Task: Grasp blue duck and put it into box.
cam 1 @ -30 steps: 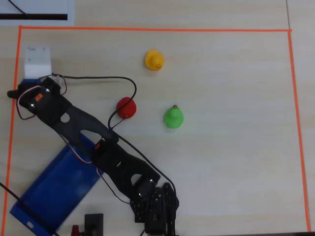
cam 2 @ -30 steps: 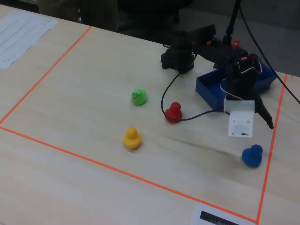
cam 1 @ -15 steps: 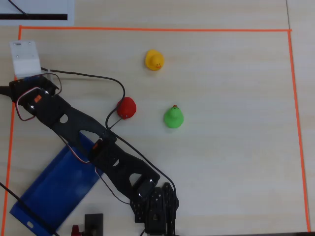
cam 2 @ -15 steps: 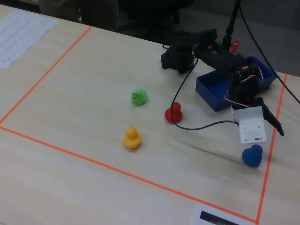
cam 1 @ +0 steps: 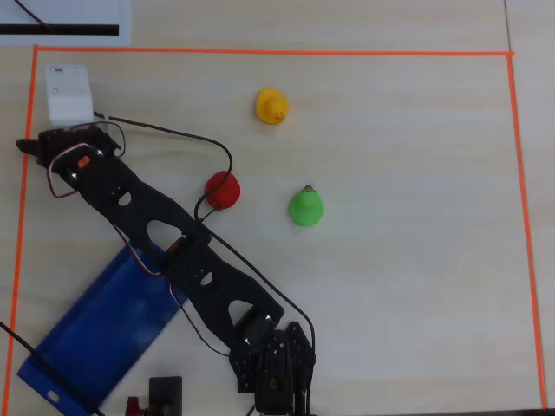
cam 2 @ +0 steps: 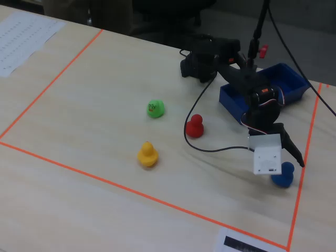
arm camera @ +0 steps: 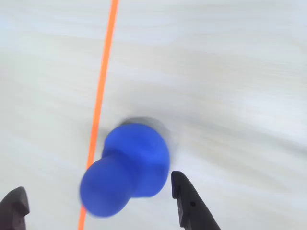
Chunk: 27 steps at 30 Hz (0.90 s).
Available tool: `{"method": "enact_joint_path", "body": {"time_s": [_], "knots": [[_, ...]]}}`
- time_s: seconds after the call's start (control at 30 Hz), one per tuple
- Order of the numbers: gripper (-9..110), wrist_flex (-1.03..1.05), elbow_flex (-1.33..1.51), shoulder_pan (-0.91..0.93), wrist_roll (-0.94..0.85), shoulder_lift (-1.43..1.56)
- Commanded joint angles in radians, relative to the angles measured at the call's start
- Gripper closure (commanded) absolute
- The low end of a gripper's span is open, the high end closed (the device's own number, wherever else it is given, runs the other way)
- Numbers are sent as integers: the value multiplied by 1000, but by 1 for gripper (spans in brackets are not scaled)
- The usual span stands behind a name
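The blue duck (arm camera: 127, 167) sits on the table just inside the orange tape line, blurred in the wrist view. It also shows in the fixed view (cam 2: 282, 175), under the white wrist camera. In the overhead view it is hidden under the arm. My gripper (arm camera: 98, 189) is open, one finger on each side of the duck; the right fingertip (arm camera: 181, 184) is close to its body. The gripper is at the top left in the overhead view (cam 1: 42, 144) and near right in the fixed view (cam 2: 287, 164). The dark-blue box (cam 1: 100, 334) lies at the bottom left, beside the arm (cam 2: 291, 79).
A red duck (cam 1: 222, 189), a green duck (cam 1: 305, 206) and a yellow duck (cam 1: 272, 106) stand mid-table, away from the gripper. Orange tape (cam 1: 277, 53) frames the work area. A black cable (cam 1: 173, 132) runs by the red duck. A paper sheet (cam 2: 26, 37) lies outside the tape.
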Motion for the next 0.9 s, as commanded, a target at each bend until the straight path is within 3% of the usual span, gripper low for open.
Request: {"method": "enact_joint_path", "body": {"time_s": [0.0,0.67,0.7,0.77,0.8,0.87], "knots": [[63,-29,0,2,17,15],[67,-8,-34,-38,72,-20],[70,-8,-43,-40,75,-28],[95,-8,-52,-40,87,-40],[102,-6,-52,-41,89,-46],[102,6,-52,-43,84,-55]]}}
